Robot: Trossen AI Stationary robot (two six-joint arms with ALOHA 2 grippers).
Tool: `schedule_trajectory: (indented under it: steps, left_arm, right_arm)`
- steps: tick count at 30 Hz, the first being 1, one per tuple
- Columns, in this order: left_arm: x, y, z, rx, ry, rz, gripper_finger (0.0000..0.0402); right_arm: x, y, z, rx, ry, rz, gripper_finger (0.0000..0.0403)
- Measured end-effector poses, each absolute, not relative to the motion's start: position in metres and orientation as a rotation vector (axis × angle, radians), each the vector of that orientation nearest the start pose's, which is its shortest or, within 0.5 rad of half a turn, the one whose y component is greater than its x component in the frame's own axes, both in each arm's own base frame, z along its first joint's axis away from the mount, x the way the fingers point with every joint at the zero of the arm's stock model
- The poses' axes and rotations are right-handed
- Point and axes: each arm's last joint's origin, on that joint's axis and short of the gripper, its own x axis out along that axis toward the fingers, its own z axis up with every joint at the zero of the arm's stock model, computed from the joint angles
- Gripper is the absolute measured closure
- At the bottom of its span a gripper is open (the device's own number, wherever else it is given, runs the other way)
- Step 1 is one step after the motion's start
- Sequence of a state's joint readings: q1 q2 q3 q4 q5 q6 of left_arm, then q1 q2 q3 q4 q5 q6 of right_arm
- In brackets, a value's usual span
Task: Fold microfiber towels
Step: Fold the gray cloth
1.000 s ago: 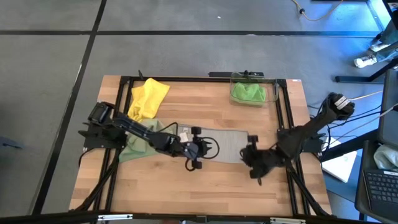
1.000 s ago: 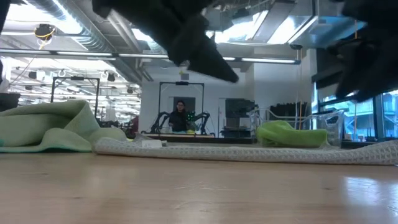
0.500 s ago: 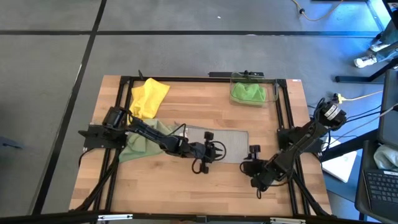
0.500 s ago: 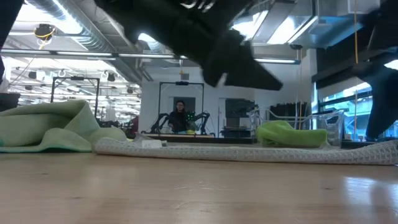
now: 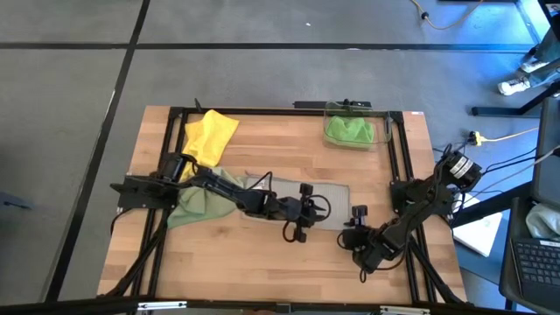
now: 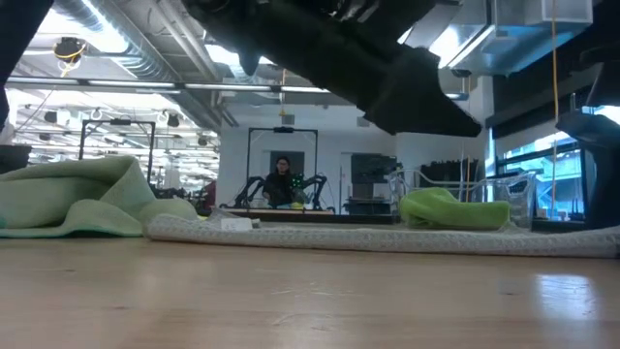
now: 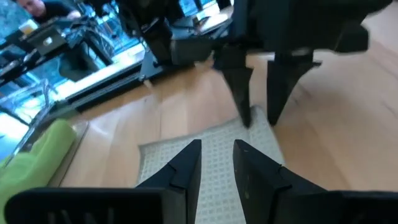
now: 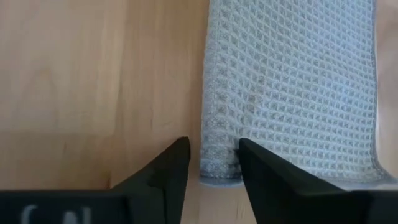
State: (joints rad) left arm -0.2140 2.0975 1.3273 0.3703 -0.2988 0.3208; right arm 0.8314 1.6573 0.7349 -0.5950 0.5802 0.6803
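Observation:
A grey-beige waffle towel (image 5: 337, 196) lies flat on the wooden table's middle. My right gripper (image 8: 214, 158) stands open at the towel's near right corner (image 5: 347, 222), one finger on each side of the hem. My left gripper (image 7: 217, 149) hovers over the towel's middle (image 7: 211, 134), slightly open with nothing between its fingers. It points toward my right gripper (image 7: 260, 121). A pale olive towel (image 5: 194, 203) lies crumpled under the left arm. A yellow towel (image 5: 210, 136) lies bunched at the back left. A bright green towel (image 5: 348, 129) sits in a clear bin. My right gripper comes slanting down from the table's right side. The hem (image 8: 219, 146) at the grey towel's near right corner lies between its two fingers. Whether the fingers touch it, I cannot tell. The towel lies flat on the table.
The clear bin (image 5: 378, 122) stands at the back right. Black frame rails (image 5: 401, 166) run along the table's sides and back. Bare wood (image 5: 254, 262) stretches along the near edge. Far off in the room sits a person (image 6: 281, 179).
My left gripper has gone toward the table's right edge over the grey towel, sinking a little. My right gripper has come down and toward the near edge, to the towel's near right corner. The towels have stayed where they were.

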Motion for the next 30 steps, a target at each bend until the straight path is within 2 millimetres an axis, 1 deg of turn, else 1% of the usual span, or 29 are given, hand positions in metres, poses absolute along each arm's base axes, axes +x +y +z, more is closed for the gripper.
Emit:
schedule_trajectory:
  steps: [5,13,20,27,30]
  left_arm:
    - [0.450,-0.089,0.167,0.394,0.397,0.027,0.0315]
    - [0.449,-0.091,0.167,0.370,0.393,0.029,0.0315]
    - [0.450,-0.093,0.167,0.336,0.378,-0.070,0.0314]
    - [0.451,-0.097,0.168,0.291,0.347,-0.070,0.0285]
    - [0.450,-0.100,0.168,0.292,0.346,-0.074,0.0277]
  right_arm:
    - [0.173,0.165,0.114,-0.419,1.117,-0.210,0.0291]
    - [0.171,0.161,0.112,-0.458,1.114,-0.232,0.0316]
    - [0.172,0.162,0.111,-0.448,1.100,-0.229,0.0345]
    - [0.174,0.165,0.112,-0.428,1.069,-0.226,0.0380]
    - [0.178,0.169,0.116,-0.414,1.049,-0.222,0.0394]
